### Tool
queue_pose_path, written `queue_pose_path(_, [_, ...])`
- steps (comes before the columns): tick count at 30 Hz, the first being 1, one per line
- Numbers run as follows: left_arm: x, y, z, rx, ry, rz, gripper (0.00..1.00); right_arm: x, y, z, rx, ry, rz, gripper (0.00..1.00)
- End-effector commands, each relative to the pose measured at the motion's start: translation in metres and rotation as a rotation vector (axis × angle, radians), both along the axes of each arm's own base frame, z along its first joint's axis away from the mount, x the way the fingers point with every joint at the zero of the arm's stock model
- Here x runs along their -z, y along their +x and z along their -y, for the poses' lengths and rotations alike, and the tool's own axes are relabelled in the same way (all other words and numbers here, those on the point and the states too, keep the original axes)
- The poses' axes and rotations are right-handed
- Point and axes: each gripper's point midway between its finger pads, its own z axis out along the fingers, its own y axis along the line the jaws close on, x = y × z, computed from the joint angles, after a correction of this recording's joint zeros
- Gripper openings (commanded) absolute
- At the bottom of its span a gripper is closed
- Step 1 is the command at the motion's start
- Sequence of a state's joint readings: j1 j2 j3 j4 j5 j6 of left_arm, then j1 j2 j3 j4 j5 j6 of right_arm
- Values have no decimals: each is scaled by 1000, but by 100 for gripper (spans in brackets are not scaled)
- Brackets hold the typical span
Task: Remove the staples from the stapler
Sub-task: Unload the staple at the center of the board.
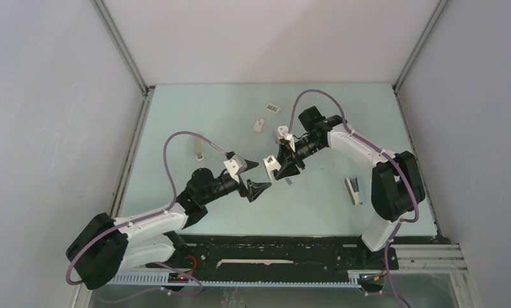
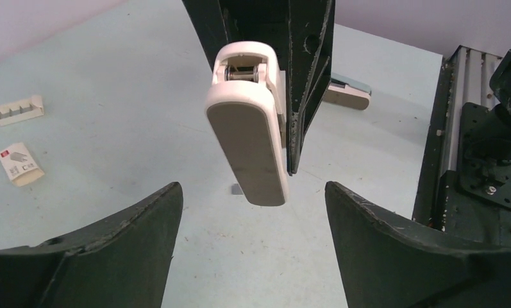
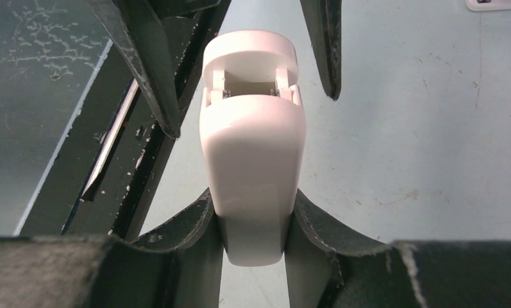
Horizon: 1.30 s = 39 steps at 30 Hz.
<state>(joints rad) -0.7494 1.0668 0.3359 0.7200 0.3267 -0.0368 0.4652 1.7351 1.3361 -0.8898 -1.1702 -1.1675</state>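
A white stapler [image 1: 272, 166] hangs above the table with my right gripper [image 1: 286, 165] shut on it. In the right wrist view the stapler [image 3: 252, 154] is clamped at its near end between both fingers of the right gripper [image 3: 256, 208]. My left gripper [image 1: 263, 176] stands open just left of it, apart from it. In the left wrist view the stapler [image 2: 249, 135] hangs ahead of the spread left gripper [image 2: 252, 190] with nothing between the fingers. The staples [image 1: 288, 181], a tiny grey strip [image 2: 236, 190], lie on the table under the stapler.
A second stapler [image 1: 353, 190] lies on the table's right side. A small white box [image 1: 258, 124] and a labelled piece [image 1: 273, 108] lie at the back. A beige piece [image 1: 197, 149] lies to the left. A black rail [image 1: 272, 247] runs along the near edge.
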Motion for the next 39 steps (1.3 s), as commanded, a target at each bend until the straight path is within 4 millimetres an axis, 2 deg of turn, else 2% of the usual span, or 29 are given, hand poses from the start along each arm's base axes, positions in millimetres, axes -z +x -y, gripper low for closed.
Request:
queue_pose_path(1, [-8,0,5,14,-84,-15,84,-29,-10,-3,-8,78,-17,0])
queue_pose_path(10, [-14,2,24,82,-123,-37,61,-30,-13,-4,-16,75,-18,0])
queue_pose_path(17, [-22,-1,26,101,-165,-34,58,-26,-16,-4,-25,61,-16,0])
queue_pose_path(24, [-26,-1,26,100,-177,-29,49,-25,-17,-5,-29,58,-14,0])
queue_pose_path(26, [-25,-1,28,108,-176,-34,42,-25,-17,-5,-29,58,-14,0])
queue_pose_path(30, [-25,-3,30,128,-172,-37,15,-23,-16,-5,-28,50,-10,0])
queue_pose_path(32, [-22,-3,29,131,-154,-30,2,-20,-13,-3,-21,34,4,0])
queue_pose_path(35, [-9,-2,22,118,-79,-23,0,-10,-2,4,9,-10,32,0])
queue_pose_path(39, [18,6,2,77,104,-6,0,7,22,21,73,-92,93,0])
